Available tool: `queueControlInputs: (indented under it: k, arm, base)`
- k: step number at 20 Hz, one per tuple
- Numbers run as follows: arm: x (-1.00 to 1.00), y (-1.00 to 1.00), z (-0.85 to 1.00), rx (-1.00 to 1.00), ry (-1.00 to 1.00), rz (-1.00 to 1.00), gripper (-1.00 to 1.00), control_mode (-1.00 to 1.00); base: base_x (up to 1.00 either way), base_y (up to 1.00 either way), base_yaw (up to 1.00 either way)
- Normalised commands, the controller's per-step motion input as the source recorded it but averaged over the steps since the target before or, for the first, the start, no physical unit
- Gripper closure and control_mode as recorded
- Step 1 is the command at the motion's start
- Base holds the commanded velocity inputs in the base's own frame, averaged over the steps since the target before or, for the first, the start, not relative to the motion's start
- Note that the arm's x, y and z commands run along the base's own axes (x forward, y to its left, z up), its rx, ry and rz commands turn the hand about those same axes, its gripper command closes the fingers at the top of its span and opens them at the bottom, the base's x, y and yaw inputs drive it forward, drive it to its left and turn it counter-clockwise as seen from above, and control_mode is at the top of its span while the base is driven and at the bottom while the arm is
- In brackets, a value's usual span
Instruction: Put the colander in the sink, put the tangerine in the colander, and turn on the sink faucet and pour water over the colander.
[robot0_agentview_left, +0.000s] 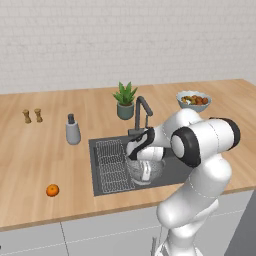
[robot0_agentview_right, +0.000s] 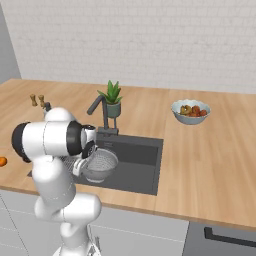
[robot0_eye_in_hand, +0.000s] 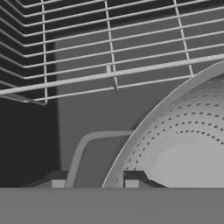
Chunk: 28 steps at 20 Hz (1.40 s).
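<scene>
From the left base view, my gripper (robot0_agentview_left: 142, 161) hangs low over the sink (robot0_agentview_left: 100, 186), right at the colander (robot0_agentview_left: 145, 171), which sits inside the basin just beside the wire rack (robot0_agentview_left: 113, 165). My wrist covers much of the colander's rim here, so I cannot tell from this side how my jaws stand. The tangerine (robot0_agentview_left: 52, 190) lies alone on the tabletop (robot0_agentview_left: 30, 165), well apart from the sink on its left. The sink faucet (robot0_agentview_left: 142, 114) rises behind the basin, with a potted plant (robot0_agentview_left: 125, 99) just beside it, a soap dispenser (robot0_agentview_left: 73, 130) further left, two small shakers (robot0_agentview_left: 32, 116) beyond that, and a fruit bowl (robot0_agentview_left: 193, 100) off to the right.

From the right base view, the colander (robot0_agentview_right: 101, 165) rests upright on the sink (robot0_agentview_right: 145, 170) floor, its perforated inside plain to see. My gripper (robot0_agentview_right: 79, 165) sits at its left rim. The sink faucet (robot0_agentview_right: 101, 109) stands at the back edge, the tangerine (robot0_agentview_right: 2, 161) peeks in at the far left edge, and the fruit bowl (robot0_agentview_right: 190, 112) is on the tabletop (robot0_agentview_right: 210, 165).

In the hand view, the colander (robot0_eye_in_hand: 183, 140) curves across the lower right, with the wire rack (robot0_eye_in_hand: 109, 48) above it. One of my fingertips (robot0_eye_in_hand: 132, 180) is inside the rim and the other outside, so my jaws straddle the rim with a small gap; whether they touch it I cannot tell.
</scene>
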Motion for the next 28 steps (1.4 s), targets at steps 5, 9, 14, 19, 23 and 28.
queueControlInputs:
  k: [5,9,14,19,23,28]
  arm:
    - [0.17,0.00,-0.42,-0.01,-0.05,0.03,1.00,-1.00]
    - [0.00,0.00,-0.43,-0.03,-0.15,0.00,1.00,-1.00]
    - [0.00,0.00,-0.27,-0.01,-0.13,0.00,1.00,-1.00]
    - [0.00,0.00,-0.02,0.00,-0.01,0.00,-1.00,-1.00]
    - [0.00,0.00,0.00,0.00,0.00,0.00,-1.00,-1.00]
    - [0.01,0.00,0.11,0.00,0.00,0.00,-1.00,-1.00]
  base:
    - [0.00,0.00,0.00]
    - [0.00,0.00,0.00]
    - [0.00,0.00,0.00]
    - [0.00,0.00,0.00]
    - [0.00,0.00,0.00]
    - [0.00,0.00,0.00]
